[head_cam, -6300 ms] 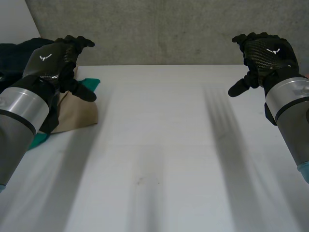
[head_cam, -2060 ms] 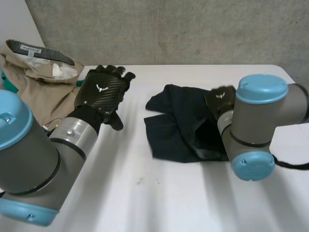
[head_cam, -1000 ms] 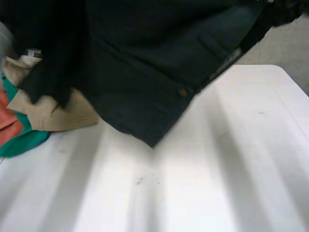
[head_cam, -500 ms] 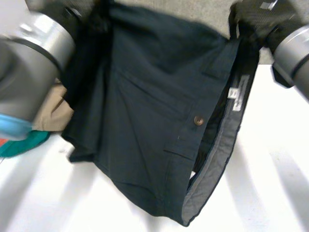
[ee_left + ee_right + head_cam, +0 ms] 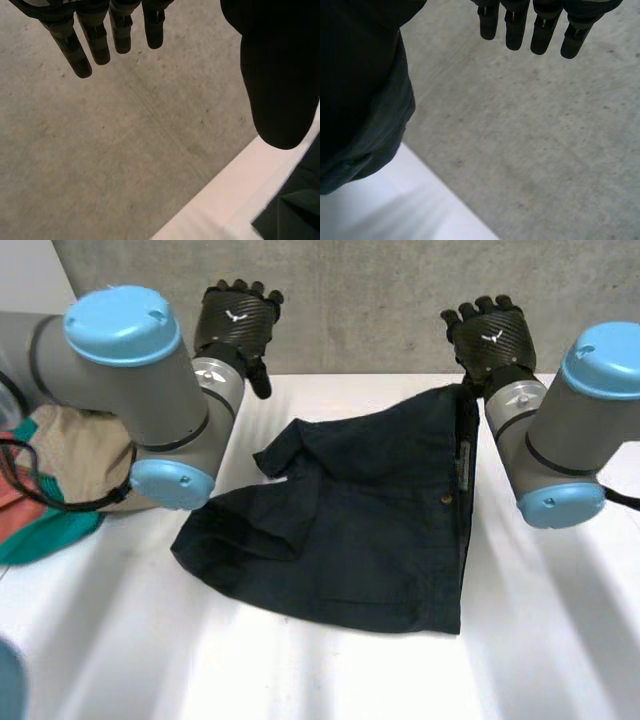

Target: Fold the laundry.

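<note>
A pair of dark navy shorts [image 5: 360, 530] lies spread on the white table [image 5: 560, 640], waistband and button toward my right arm, one leg bunched at the left. My left hand [image 5: 237, 320] is raised above the far edge, left of the shorts, with straight fingers [image 5: 95, 40] holding nothing. My right hand [image 5: 487, 335] is raised above the shorts' far right corner, its fingers [image 5: 540, 30] also straight. That corner of the shorts [image 5: 365, 130] rises up close beside the right thumb; whether they touch I cannot tell. A bit of the shorts [image 5: 300, 210] lies below the left thumb.
A laundry pile sits at the table's left edge, partly behind my left arm: a beige garment [image 5: 70, 455], teal cloth [image 5: 50, 530] and orange-red cloth [image 5: 15, 500]. A grey concrete wall [image 5: 380, 300] runs right behind the far edge.
Half a second ago both hands held the shorts up in the air by the top. Now the shorts lie on the table, and both hands have opened and let go.
</note>
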